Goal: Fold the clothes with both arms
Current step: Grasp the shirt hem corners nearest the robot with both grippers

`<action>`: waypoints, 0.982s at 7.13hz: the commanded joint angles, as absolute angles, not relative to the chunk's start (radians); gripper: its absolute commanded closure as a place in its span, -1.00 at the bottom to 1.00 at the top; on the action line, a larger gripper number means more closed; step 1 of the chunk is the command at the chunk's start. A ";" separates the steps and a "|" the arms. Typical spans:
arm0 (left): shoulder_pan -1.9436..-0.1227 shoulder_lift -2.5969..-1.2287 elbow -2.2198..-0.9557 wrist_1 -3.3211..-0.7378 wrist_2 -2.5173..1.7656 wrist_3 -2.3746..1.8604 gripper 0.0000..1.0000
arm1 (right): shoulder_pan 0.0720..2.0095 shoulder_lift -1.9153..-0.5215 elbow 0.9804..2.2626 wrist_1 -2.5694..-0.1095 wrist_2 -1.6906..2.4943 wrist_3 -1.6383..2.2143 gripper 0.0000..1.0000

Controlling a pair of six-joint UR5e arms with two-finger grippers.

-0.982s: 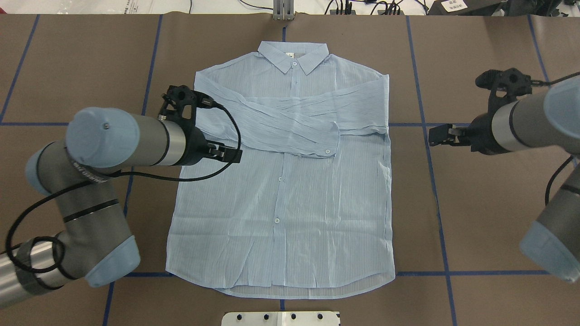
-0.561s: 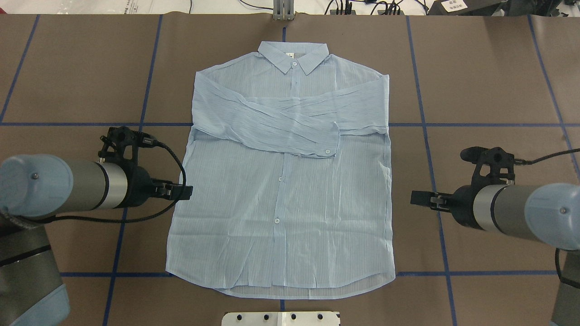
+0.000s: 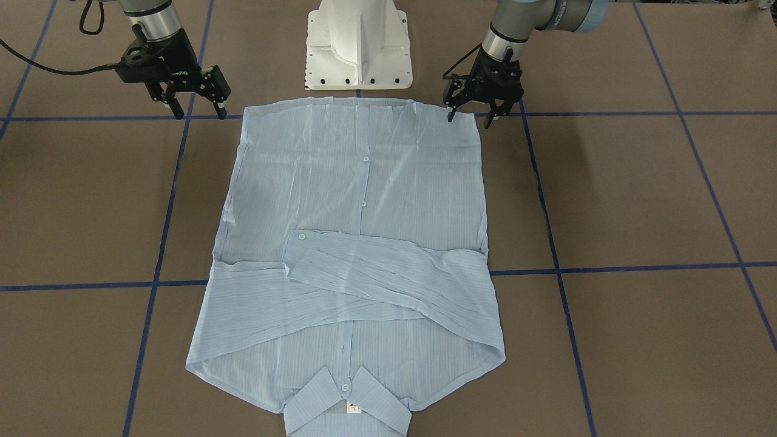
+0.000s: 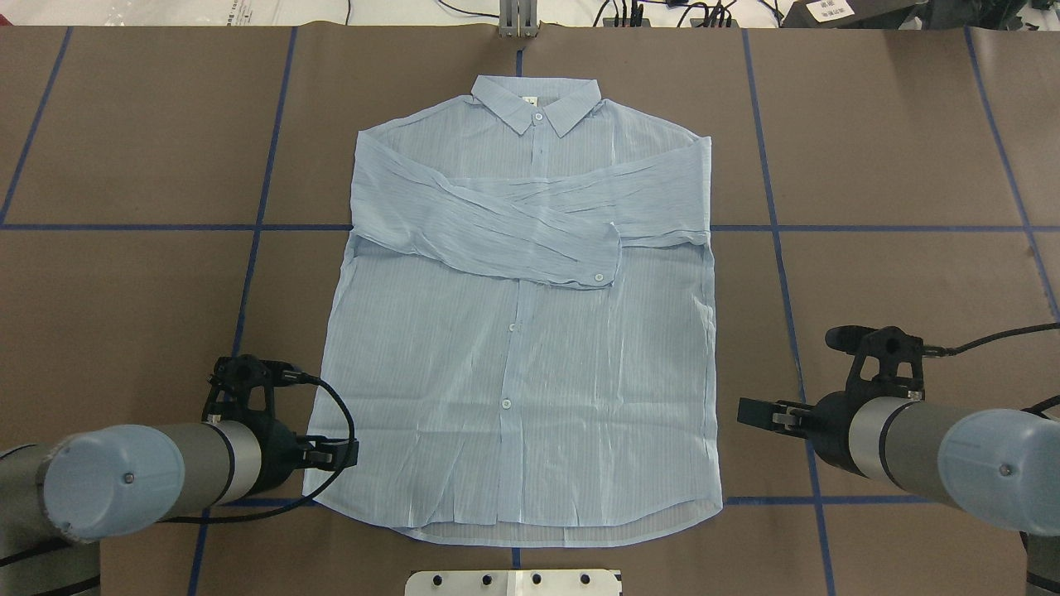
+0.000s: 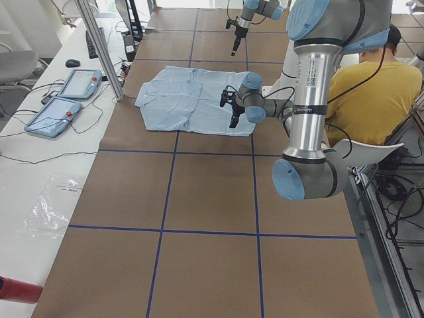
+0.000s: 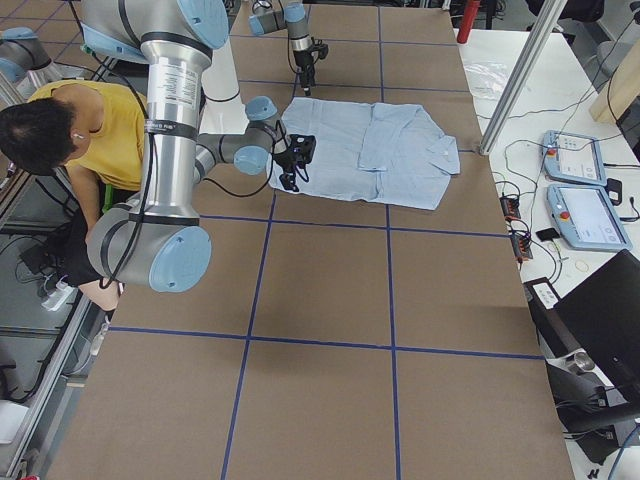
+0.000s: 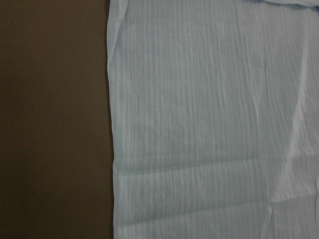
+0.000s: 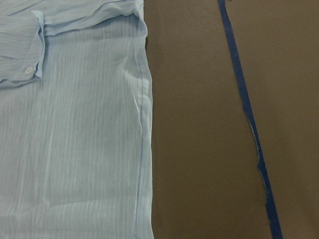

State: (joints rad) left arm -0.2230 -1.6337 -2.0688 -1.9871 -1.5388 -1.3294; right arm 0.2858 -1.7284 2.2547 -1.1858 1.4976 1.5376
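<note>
Front-facing view: a light blue shirt (image 3: 364, 200) is being shown lying flat, buttons up, on the brown tabletop (image 3: 637, 194), with its sleeves (image 3: 376, 267) crossed over the chest. The left gripper (image 3: 468, 116) is being held at one hem corner with jaws spread. The right gripper (image 3: 199, 110) is being held just beside the other hem corner, also with jaws spread.

Overhead view: the collar (image 4: 536, 103) is being shown farthest from the robot.

Left wrist view: the shirt's side edge is being framed against bare tabletop.

Right wrist view: a buttoned cuff (image 8: 20, 59) and a blue tape line (image 8: 244, 109) are being framed.
</note>
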 commanded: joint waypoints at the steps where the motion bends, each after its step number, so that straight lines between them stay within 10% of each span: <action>1: -0.192 -1.634 -2.065 -1.906 -1.522 -1.354 0.07 | 0.282 -1.730 2.255 -1.186 1.494 1.539 -1.00; 7: -0.170 -1.632 -2.063 -1.899 -1.523 -1.353 0.15 | 0.272 -1.730 2.250 -1.186 1.479 1.539 -1.00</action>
State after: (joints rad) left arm -0.1719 -1.6324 -2.0635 -1.8992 -1.5232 -1.3542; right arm 0.2759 -1.7303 2.2512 -1.1858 1.4843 1.5386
